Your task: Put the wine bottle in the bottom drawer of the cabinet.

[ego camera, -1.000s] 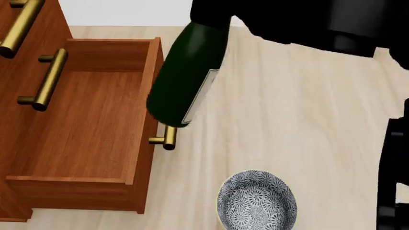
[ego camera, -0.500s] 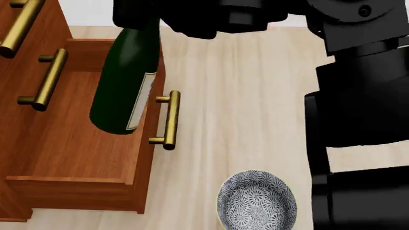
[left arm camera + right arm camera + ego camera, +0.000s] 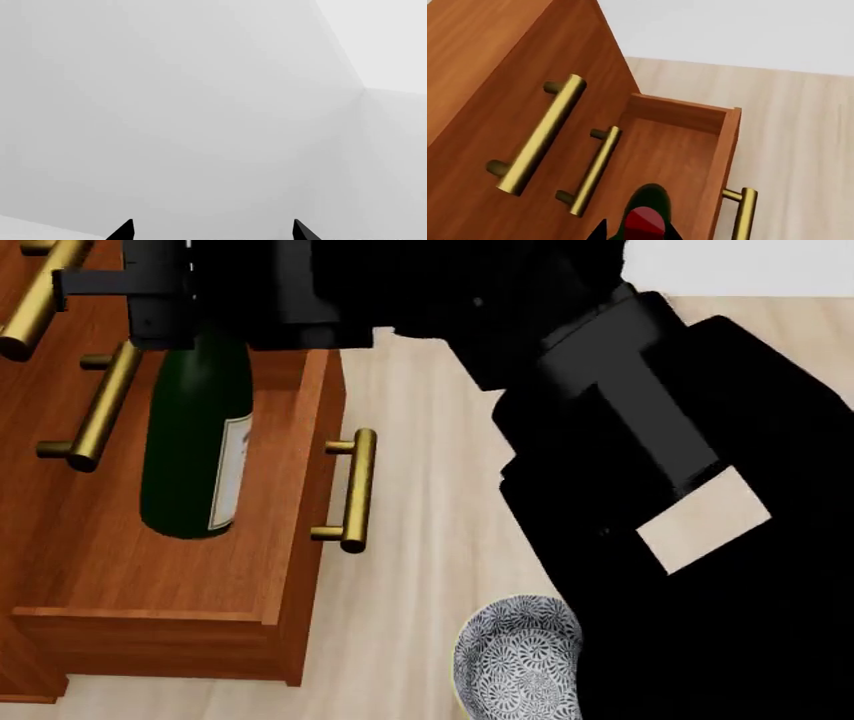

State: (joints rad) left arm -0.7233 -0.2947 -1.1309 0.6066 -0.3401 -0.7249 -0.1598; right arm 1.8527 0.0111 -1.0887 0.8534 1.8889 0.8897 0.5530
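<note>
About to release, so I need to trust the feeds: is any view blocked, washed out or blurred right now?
Head view: sharp, but the dark right arm fills the right half, covering the wine bottle's neck and part of the bowl. Left wrist view: only blank pale wall. Right wrist view: clear over the bottom drawer.

The wine bottle (image 3: 195,455) stands over the bottom drawer (image 3: 174,540), bowl (image 3: 514,660) to its right.
</note>
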